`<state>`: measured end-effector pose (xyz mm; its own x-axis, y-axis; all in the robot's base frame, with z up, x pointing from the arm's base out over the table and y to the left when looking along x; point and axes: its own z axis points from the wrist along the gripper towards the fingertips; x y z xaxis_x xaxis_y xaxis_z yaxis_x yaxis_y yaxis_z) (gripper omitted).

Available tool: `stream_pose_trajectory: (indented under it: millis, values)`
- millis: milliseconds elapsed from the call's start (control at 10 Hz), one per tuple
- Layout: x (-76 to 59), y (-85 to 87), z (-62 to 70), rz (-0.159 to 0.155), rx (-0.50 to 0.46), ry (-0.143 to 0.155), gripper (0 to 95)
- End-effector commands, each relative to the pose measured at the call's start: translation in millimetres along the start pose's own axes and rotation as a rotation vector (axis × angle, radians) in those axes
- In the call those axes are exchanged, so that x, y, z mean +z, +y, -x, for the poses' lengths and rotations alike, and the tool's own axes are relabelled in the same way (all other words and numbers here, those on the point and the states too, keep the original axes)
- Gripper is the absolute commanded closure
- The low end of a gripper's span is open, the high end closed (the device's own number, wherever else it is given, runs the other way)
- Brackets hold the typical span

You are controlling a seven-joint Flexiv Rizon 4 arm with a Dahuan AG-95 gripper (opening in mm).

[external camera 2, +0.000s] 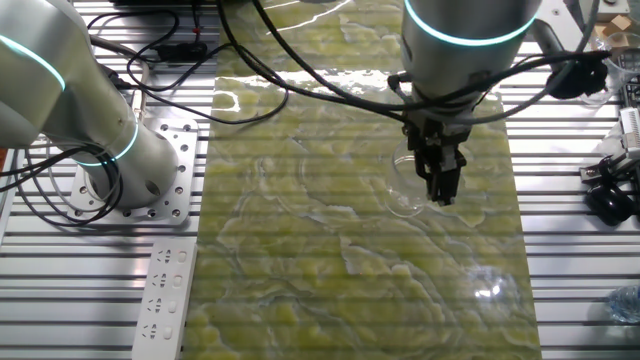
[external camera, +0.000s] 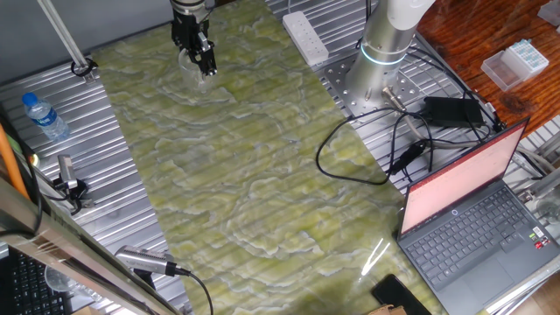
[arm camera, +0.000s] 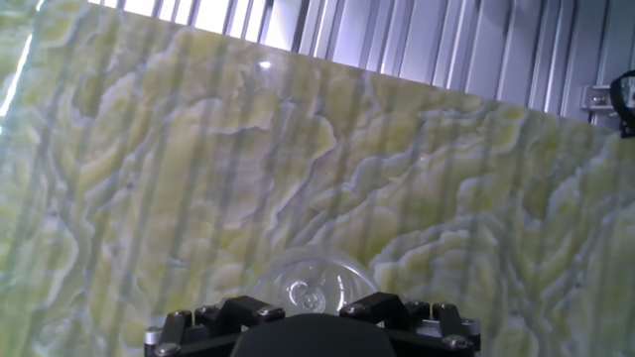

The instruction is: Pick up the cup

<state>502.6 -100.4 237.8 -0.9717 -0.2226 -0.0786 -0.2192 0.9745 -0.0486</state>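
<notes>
Gripper (external camera: 202,54) sits at the far end of the green marbled mat (external camera: 245,166) in one fixed view, its dark fingers pointing down at the cup (external camera: 196,72). That clear cup shows only as a faint round shape under and just beside the fingers. Whether the fingers press its wall I cannot tell from this side. A water bottle (external camera: 44,116) with a blue cap lies on the ribbed metal at the left, well apart from the cup. A white power strip (external camera: 305,38) lies beyond the mat's right edge, and an open laptop (external camera: 477,210) stands at the right.

From the other fixed view, the gripper (external camera 2: 443,180) hangs under the arm with its fingers close together, well above the mat (external camera 2: 340,250). The cup (external camera 2: 402,185) shows beside them on the left, its round rim touching or overlapping the fingers. Contact is unclear. A power strip (external camera 2: 165,290) lies at the lower left.

Hand view shows the cup (arm camera: 310,283) as a clear dome directly ahead of the gripper body, over the mat (arm camera: 248,149). The fingertips show at the bottom edge, on either side of the cup.
</notes>
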Motion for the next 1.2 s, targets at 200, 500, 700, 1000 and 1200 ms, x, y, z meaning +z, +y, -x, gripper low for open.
stream_pose_trajectory:
  millis: [200, 500, 700, 1000, 1200]
  values:
    - [-19.8, 0.7, -0.5, 0.005, 0.006, 0.016, 95.0]
    - [-28.4, 0.7, -0.3, 0.003, 0.001, 0.016, 95.0]
    - [-31.2, 0.9, -0.2, 0.001, -0.011, 0.016, 95.0]
    - [-42.7, 1.9, -0.3, -0.001, -0.015, 0.018, 95.0]
    - [-49.9, 2.7, -0.7, 0.000, -0.016, 0.019, 95.0]
